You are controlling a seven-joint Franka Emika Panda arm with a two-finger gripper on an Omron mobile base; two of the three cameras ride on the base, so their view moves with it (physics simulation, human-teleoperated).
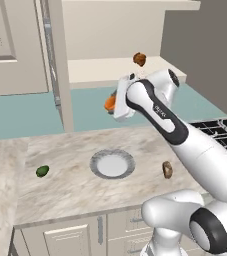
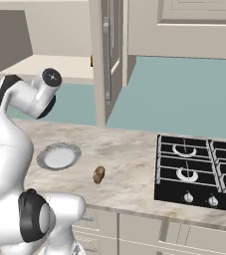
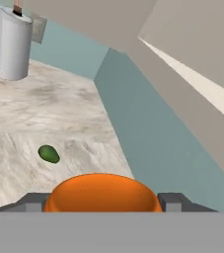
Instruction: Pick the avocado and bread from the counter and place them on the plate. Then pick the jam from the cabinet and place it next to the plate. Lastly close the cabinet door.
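Note:
My gripper [image 1: 113, 104] is shut on the orange jam [image 1: 109, 102], holding it in the air just below the open cabinet's pale shelf [image 1: 100, 70] and above the back of the counter [image 1: 65, 192]. In the hand view the jam [image 3: 102, 193] sits between the two fingertips. The plate [image 1: 112, 164] lies bare on the counter below. The dark green avocado [image 1: 42, 171] lies to the plate's left, and the tan-brown bread [image 1: 167, 169] to its right. From the right base view I see the plate [image 2: 58, 155] and the bread [image 2: 99, 174].
A dark brown-orange lump [image 1: 139, 59] rests on the cabinet shelf. The cabinet door [image 2: 107, 50] stands open, edge-on, with a silver handle. A black stove [image 2: 199, 169] lies right of the bread. A paper towel roll [image 3: 14, 43] stands far along the counter.

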